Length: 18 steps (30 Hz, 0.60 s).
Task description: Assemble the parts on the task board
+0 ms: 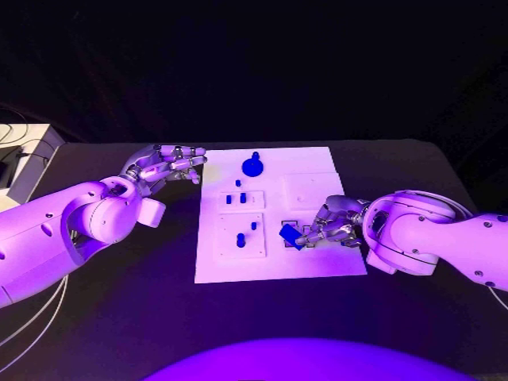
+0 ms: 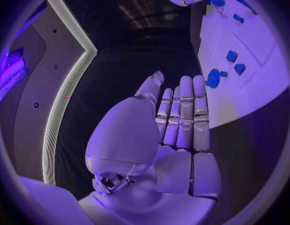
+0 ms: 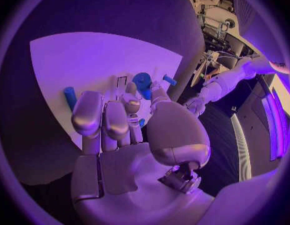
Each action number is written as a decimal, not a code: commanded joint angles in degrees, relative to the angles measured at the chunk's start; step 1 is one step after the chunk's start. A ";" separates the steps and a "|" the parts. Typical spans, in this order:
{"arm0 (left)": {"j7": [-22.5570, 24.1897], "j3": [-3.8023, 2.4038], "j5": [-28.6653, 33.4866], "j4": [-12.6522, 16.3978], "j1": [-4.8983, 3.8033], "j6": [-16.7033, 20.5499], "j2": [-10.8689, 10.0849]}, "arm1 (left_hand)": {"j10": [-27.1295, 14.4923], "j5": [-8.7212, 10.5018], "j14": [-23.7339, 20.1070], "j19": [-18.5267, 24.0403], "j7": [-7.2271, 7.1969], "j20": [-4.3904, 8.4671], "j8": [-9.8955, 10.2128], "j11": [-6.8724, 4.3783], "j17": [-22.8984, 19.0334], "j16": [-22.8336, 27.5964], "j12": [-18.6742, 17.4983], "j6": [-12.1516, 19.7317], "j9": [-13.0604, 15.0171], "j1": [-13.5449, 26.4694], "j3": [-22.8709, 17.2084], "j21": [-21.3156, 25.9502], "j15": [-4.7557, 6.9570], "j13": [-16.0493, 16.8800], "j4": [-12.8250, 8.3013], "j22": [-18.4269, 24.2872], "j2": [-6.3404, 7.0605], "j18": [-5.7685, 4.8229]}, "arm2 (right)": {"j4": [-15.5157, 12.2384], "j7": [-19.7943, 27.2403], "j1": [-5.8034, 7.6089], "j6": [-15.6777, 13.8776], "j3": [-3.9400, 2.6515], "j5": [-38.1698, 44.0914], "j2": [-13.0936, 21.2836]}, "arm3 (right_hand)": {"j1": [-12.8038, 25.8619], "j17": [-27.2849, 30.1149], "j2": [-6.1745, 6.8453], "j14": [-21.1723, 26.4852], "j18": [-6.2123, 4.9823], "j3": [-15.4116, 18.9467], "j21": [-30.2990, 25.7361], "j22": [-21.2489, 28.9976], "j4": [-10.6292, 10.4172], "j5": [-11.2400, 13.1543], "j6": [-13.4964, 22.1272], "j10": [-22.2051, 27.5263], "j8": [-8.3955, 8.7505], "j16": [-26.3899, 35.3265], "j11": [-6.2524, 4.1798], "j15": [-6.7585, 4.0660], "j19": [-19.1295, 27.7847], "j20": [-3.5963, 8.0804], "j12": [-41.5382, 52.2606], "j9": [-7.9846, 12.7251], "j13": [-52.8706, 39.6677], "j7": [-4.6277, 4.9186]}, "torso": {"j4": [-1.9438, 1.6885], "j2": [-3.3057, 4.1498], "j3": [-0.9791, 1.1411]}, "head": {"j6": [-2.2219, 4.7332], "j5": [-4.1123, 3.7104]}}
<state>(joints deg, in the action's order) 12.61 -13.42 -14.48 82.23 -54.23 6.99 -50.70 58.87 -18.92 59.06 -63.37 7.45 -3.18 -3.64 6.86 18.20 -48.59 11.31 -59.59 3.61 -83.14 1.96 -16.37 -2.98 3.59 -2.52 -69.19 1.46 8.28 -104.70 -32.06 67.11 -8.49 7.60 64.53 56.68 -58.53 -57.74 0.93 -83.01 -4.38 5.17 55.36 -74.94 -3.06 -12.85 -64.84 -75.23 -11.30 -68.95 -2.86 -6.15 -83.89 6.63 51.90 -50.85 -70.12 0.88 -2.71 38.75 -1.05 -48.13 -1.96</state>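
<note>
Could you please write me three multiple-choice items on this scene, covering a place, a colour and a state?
1. Where is the left hand?
A. beside the task board's far left corner
B. over the board's middle
C. off the table

2. What colour are the parts on the board?
A. red
B. blue
C. green

3. What is the right hand doing?
A. resting flat and empty
B. holding a blue part
C. raised high above the table

Answers: 1 A, it hovers by that corner; 2 B, every piece looks blue; 3 B, its fingers close on a blue piece.
</note>
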 commanded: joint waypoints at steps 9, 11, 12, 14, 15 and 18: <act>0.11 -0.03 0.22 -0.03 0.16 -1.16 0.02 | -0.40 -0.28 -0.37 -0.44 0.16 0.06 -0.13 0.16 -0.09 -0.14 0.34 0.13 0.01 0.22 0.01 0.32 -0.03 -0.02 0.40 -0.21 -0.29 -0.15 | -0.25 2.50 -0.10 0.08 -0.01 -2.11 0.12 | -0.38 -0.14 -0.42 -0.05 0.61 -0.24 0.61 -7.56 0.40 -2.83 -0.40 -0.44 -0.38 -0.07 -0.28 -0.14 -3.20 0.39 0.41 -0.18 -0.10 -0.23 | -0.04 0.04 -0.10 | 0.12 -0.26; 0.11 -0.03 0.22 -0.04 0.16 -1.15 0.01 | -0.40 -0.28 -0.37 -0.44 0.16 0.06 -0.13 0.16 -0.09 -0.14 0.34 0.13 0.01 0.22 0.01 0.32 -0.03 -0.02 0.40 -0.21 -0.29 -0.15 | -0.05 2.40 -0.10 -0.10 -0.01 -2.05 -0.09 | -0.31 -0.16 -1.25 -0.07 0.64 0.68 0.72 -7.58 1.13 -2.79 -0.48 -0.52 -0.37 -0.12 -0.33 -0.18 -3.18 0.42 0.44 -0.18 -0.15 -0.30 | -0.03 0.02 -0.10 | 0.15 -0.30; 0.11 -0.03 0.22 -0.04 0.16 -1.14 0.02 | -0.40 -0.28 -0.37 -0.44 0.16 0.06 -0.13 0.16 -0.09 -0.14 0.34 0.13 0.01 0.22 0.01 0.32 -0.03 -0.02 0.40 -0.21 -0.29 -0.15 | 0.11 2.33 -0.10 -0.17 -0.01 -1.95 -0.23 | -0.34 -0.14 -1.56 -0.04 0.63 0.70 0.68 -7.55 1.19 -2.74 -0.51 -0.56 -0.37 -0.09 -0.33 -0.18 -3.17 0.43 0.47 -0.17 -0.17 -0.30 | -0.02 0.01 -0.11 | 0.14 -0.29; 0.11 -0.03 0.22 -0.02 0.16 -1.15 0.02 | -0.40 -0.28 -0.37 -0.44 0.16 0.06 -0.13 0.16 -0.09 -0.14 0.34 0.13 0.01 0.22 0.01 0.32 -0.03 -0.02 0.40 -0.21 -0.29 -0.15 | 0.42 2.18 -0.10 -0.26 -0.01 -1.68 -0.50 | -0.38 -0.17 -2.09 -0.07 0.64 0.82 0.77 -7.57 1.39 -2.73 -0.57 -0.60 -0.36 -0.13 -0.35 -0.19 -3.18 0.44 0.48 -0.16 -0.19 -0.32 | -0.05 0.00 -0.13 | 0.11 -0.33; 0.11 -0.03 0.22 -0.01 0.16 -1.15 0.02 | -0.40 -0.28 -0.37 -0.44 0.16 0.06 -0.13 0.16 -0.09 -0.14 0.34 0.13 0.01 0.22 0.01 0.32 -0.03 -0.02 0.40 -0.21 -0.29 -0.15 | 0.56 2.09 -0.10 -0.28 -0.01 -1.55 -0.62 | -0.38 -0.17 -2.09 -0.07 0.64 0.82 0.77 -7.57 1.39 -2.73 -0.57 -0.60 -0.36 -0.13 -0.35 -0.19 -3.18 0.44 0.48 -0.16 -0.19 -0.32 | -0.05 0.00 -0.13 | 0.11 -0.33; 0.10 -0.03 0.22 0.00 0.17 -1.12 -0.01 | -0.41 -0.29 -0.38 -0.46 0.17 0.05 -0.14 0.17 -0.10 -0.14 0.34 0.13 0.01 0.25 -0.01 0.37 -0.03 -0.02 0.46 -0.24 -0.35 -0.15 | 0.85 1.97 -0.10 -0.32 -0.01 -1.32 -0.85 | -0.42 -0.20 -2.61 -0.07 0.65 1.01 0.80 -7.57 1.64 -2.77 -0.66 -0.67 -0.36 -0.16 -0.38 -0.21 -3.17 0.45 0.53 -0.16 -0.23 -0.36 | -0.10 0.02 -0.13 | 0.07 -0.33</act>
<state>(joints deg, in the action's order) 12.47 -13.41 -14.48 82.14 -54.10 6.86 -50.73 58.87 -18.92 59.06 -63.37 7.45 -3.18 -3.64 6.86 18.15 -48.59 11.31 -59.59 3.61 -83.14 1.96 -16.37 -2.98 3.59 -2.52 -69.36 1.46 8.27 -104.02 -30.58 67.05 -8.60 7.60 62.96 55.94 -59.19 -57.89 -1.14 -83.01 -4.38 6.15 56.02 -74.92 -1.64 -15.52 -65.21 -75.65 -11.30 -68.95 -3.27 -6.15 -83.89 6.63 52.26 -50.99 -70.30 0.50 -2.77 38.78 -1.17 -47.99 -2.27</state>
